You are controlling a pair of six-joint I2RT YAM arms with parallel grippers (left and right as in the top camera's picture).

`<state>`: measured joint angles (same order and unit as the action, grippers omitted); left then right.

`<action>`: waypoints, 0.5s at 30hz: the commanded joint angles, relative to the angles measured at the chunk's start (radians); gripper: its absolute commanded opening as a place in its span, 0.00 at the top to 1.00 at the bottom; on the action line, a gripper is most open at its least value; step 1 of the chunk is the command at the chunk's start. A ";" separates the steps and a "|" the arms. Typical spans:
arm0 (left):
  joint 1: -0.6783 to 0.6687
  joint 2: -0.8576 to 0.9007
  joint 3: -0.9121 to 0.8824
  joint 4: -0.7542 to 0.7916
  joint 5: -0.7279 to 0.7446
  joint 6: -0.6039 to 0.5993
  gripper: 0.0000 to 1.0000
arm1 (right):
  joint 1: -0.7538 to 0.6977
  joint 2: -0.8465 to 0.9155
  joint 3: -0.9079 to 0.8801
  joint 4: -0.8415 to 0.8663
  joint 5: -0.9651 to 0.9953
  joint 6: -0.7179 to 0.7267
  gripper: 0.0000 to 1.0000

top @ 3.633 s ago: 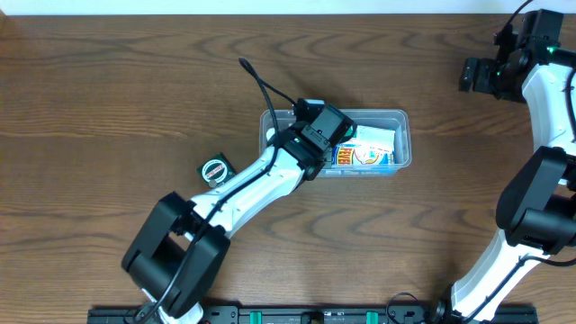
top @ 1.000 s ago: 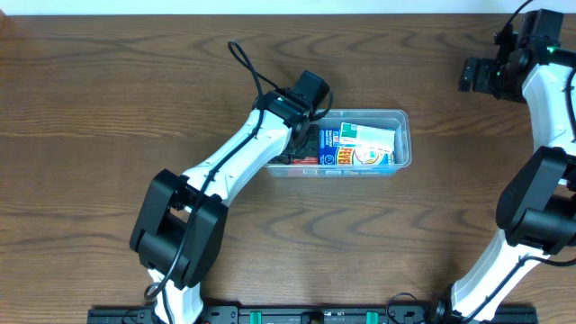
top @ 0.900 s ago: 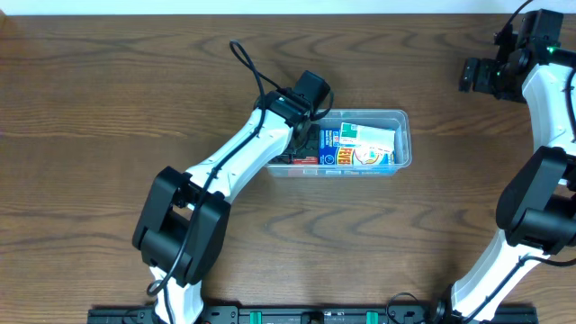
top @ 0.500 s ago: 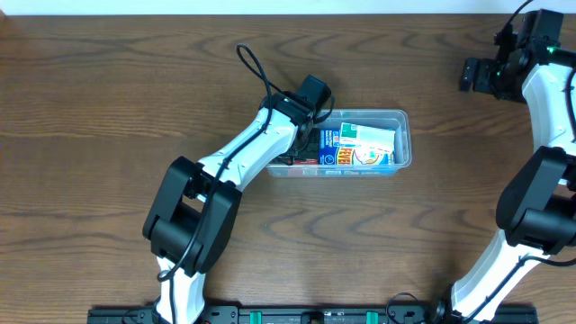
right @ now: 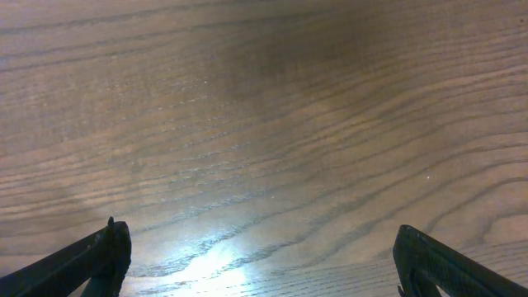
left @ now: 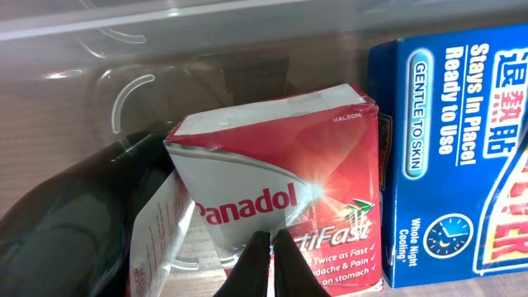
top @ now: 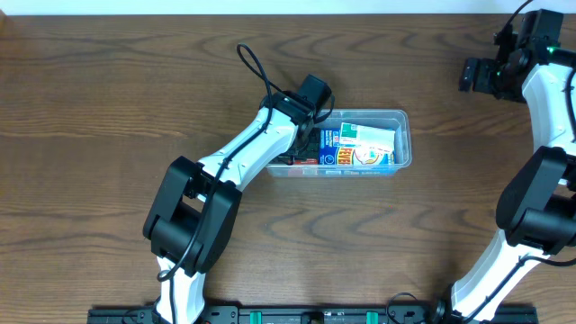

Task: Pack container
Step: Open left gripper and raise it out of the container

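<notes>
The container (top: 404, 137) is a clear plastic tub in the middle of the table. Inside it lie a blue-and-white box (top: 360, 147) (left: 450, 157) at the right and a red Panadol box (left: 280, 198) at the left, with a dark rounded item (left: 70, 227) and a white label beside it. My left gripper (top: 307, 137) (left: 265, 241) reaches down into the tub's left end, shut with nothing between its fingers, its tips just over the red box. Far off at the table's back right, my right gripper (top: 472, 74) (right: 257, 229) hangs open over bare wood.
The left arm (top: 243, 162) stretches from the front edge across the tub's left rim, and its cable (top: 255, 67) loops up behind the wrist. The right arm (top: 540, 180) runs along the table's right side.
The small round item that lay on the table left of the tub no longer shows there. Over the last second the left arm's base joint turned; its gripper stayed shut in the tub.
</notes>
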<state>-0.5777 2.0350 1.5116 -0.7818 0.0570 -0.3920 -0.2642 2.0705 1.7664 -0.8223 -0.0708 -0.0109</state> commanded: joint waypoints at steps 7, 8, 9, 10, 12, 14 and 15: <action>0.001 -0.034 0.075 -0.058 0.064 0.007 0.94 | -0.005 -0.001 0.006 0.000 0.003 0.006 0.01; 0.000 -0.051 0.089 -0.070 0.068 0.006 0.94 | -0.005 -0.001 0.006 0.000 0.003 0.006 0.01; 0.001 -0.072 0.104 -0.081 0.067 0.008 0.94 | -0.005 -0.001 0.006 0.000 0.003 0.006 0.01; 0.001 -0.093 0.115 -0.086 0.067 0.019 0.94 | -0.005 -0.001 0.006 -0.001 0.003 0.006 0.01; 0.003 -0.150 0.128 -0.089 0.064 0.050 0.94 | -0.005 -0.001 0.006 0.000 0.003 0.006 0.01; 0.013 -0.219 0.134 -0.089 0.035 0.063 0.94 | -0.005 -0.001 0.006 0.000 0.003 0.006 0.01; 0.022 -0.255 0.134 -0.092 0.013 0.063 0.94 | -0.005 -0.001 0.006 0.000 0.003 0.006 0.01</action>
<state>-0.5755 1.9091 1.6047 -0.8650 0.1047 -0.3649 -0.2642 2.0705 1.7664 -0.8223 -0.0704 -0.0109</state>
